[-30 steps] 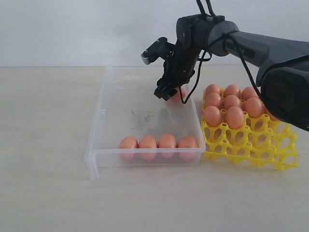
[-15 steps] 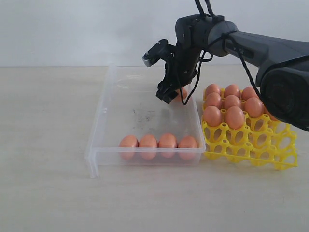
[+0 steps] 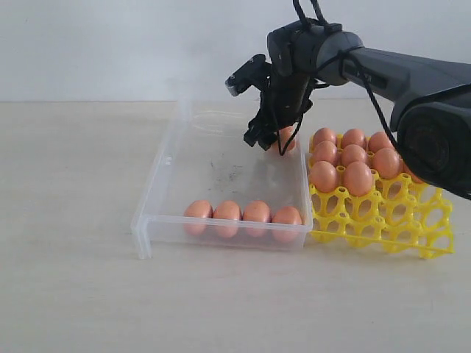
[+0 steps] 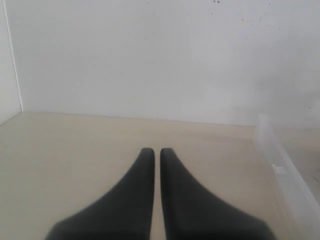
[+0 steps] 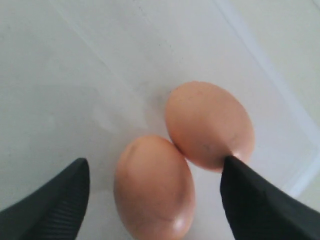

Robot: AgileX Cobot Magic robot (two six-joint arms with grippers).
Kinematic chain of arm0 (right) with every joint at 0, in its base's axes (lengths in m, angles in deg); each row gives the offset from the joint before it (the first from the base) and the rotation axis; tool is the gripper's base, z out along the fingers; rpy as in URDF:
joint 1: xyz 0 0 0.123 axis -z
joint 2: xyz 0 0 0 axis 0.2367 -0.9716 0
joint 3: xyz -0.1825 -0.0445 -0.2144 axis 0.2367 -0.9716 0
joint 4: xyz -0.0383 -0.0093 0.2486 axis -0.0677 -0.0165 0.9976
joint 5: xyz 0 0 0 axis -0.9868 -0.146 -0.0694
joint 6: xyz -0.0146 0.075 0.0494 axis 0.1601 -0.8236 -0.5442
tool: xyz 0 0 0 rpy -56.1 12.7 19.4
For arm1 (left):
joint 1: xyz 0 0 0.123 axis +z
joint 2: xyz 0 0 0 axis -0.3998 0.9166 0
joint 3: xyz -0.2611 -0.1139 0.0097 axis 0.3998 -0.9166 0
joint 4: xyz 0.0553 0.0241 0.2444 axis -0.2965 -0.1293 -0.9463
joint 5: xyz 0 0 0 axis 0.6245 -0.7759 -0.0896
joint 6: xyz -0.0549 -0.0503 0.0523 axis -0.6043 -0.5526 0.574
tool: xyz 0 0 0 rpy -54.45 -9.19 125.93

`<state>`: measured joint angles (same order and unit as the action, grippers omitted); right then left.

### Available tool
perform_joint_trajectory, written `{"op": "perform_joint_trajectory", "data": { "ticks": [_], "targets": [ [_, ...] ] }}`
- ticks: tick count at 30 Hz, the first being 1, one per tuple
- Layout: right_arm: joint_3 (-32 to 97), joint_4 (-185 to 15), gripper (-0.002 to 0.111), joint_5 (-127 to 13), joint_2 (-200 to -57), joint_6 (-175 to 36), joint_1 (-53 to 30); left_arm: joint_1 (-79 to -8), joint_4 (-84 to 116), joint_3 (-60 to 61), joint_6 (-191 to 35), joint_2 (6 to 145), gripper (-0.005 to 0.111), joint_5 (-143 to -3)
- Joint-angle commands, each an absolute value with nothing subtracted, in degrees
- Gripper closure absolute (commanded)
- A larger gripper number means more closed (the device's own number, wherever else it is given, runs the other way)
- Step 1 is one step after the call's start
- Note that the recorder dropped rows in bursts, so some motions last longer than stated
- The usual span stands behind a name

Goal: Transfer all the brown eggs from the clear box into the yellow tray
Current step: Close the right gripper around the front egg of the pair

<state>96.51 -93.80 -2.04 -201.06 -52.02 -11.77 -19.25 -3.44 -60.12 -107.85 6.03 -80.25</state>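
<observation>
Yellow plastic shows at the right of the exterior view, where the yellow tray (image 3: 383, 220) sits on the pale tabletop (image 3: 73, 294), just beside the clear box (image 3: 158, 184). About eight brown eggs (image 3: 358, 178) fill its far cups, and the near cups are bare. Four more eggs lie in a row against the near wall of the box. The right pincer (image 3: 266, 138) hangs over the far right corner of the box, pointing down, right at another egg that lies there. The left pincer is out of sight in this view.

In the left wrist view the left pincer (image 4: 156, 152) is closed, its two dark fingers (image 4: 135, 200) nearly meeting with only a thin slit between them. It holds nothing. Below it is bare tabletop, with an edge of the clear box to one side.

In the right wrist view the right pincer stands wide apart and grips nothing. Two eggs lie on the floor of the box, touching each other. One lies between the fingers, and the other sits at the tip of one finger (image 5: 260, 200). Whether that finger touches it cannot be told.
</observation>
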Motion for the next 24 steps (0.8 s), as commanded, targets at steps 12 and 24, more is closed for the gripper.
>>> {"op": "perform_joint_trajectory", "data": {
  "ticks": [12,24],
  "targets": [
    [96.9,-88.4,0.067,2.0,-201.2,-55.2,-11.3,-19.6,-3.3,-60.3,-107.9,5.8,0.103,-80.4],
    [96.8,-86.4,0.108,-5.2,-201.2,-60.7,-11.3,-19.6,-3.3,-60.3,-107.9,5.8,0.103,-80.4]
  ]
}}
